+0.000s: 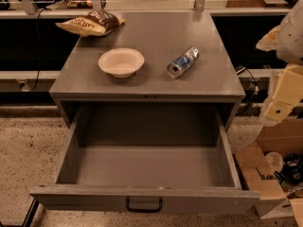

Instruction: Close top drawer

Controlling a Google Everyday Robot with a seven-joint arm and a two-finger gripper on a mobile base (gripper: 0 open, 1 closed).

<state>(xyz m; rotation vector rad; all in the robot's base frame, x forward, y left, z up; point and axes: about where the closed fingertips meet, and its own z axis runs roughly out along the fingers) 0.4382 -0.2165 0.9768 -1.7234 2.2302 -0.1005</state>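
The top drawer (142, 198) is a wide, deep grey metal drawer, pulled far out of the cabinet toward the camera. Its inside (147, 164) looks empty. A small black bail handle (144, 205) sits at the centre of its flat front, near the bottom edge of the view. My gripper (279, 103), with cream and white parts, hangs at the right edge, to the right of the cabinet and drawer at about the height of the cabinet top's front edge. It touches nothing.
On the grey cabinet top (156, 32) are a white bowl (121, 62), a can lying on its side (182, 62) and a chip bag (91, 23). An open cardboard box (272, 171) with clutter stands on the floor at the right of the drawer.
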